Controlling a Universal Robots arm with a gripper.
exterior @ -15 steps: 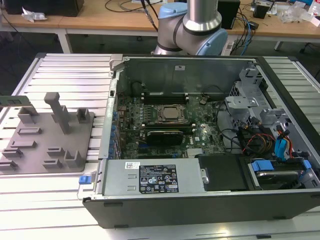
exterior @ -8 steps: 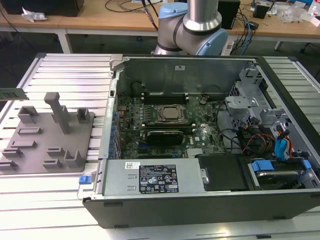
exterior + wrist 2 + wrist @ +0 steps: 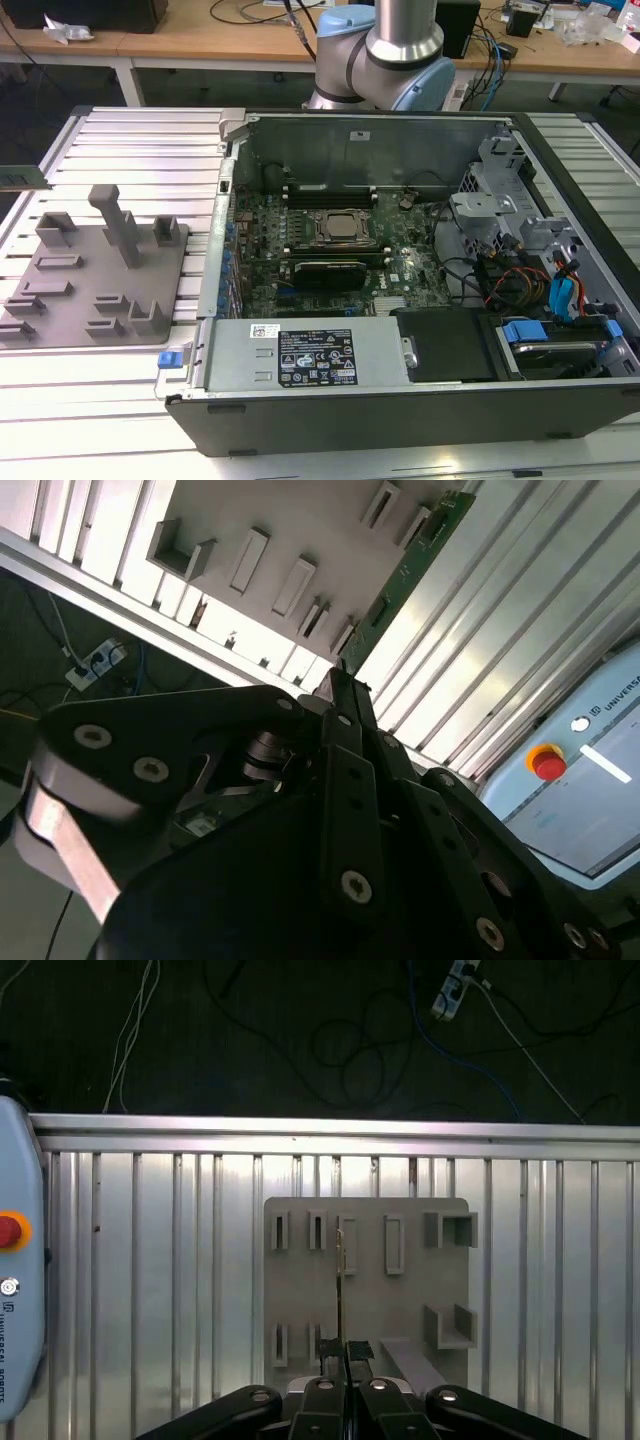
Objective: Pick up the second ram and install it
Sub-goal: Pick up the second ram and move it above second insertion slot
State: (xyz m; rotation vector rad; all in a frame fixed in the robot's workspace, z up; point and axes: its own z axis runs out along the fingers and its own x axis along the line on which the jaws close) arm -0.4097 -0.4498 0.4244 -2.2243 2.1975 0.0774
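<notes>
The second ram (image 3: 415,565) is a thin green board that sticks out from my gripper (image 3: 340,675), whose black fingers are shut on one end of it. In the first wrist view the second ram (image 3: 343,1280) shows edge-on as a thin line running out from the gripper (image 3: 344,1348), held above the grey fixture plate (image 3: 400,1310). In the exterior view the second ram (image 3: 22,180) pokes in at the far left edge, above the ribbed table and higher in the picture than the fixture plate (image 3: 95,270). The open computer case (image 3: 400,420) holds the motherboard (image 3: 330,235) with its long black slots.
The fixture plate carries several raised grey blocks and one tall post (image 3: 118,222). A pendant with a red button (image 3: 10,1232) lies on the ribbed table (image 3: 150,1260). Beyond the table edge are dark floor, cables and a power strip (image 3: 455,985). The arm's base (image 3: 385,50) stands behind the case.
</notes>
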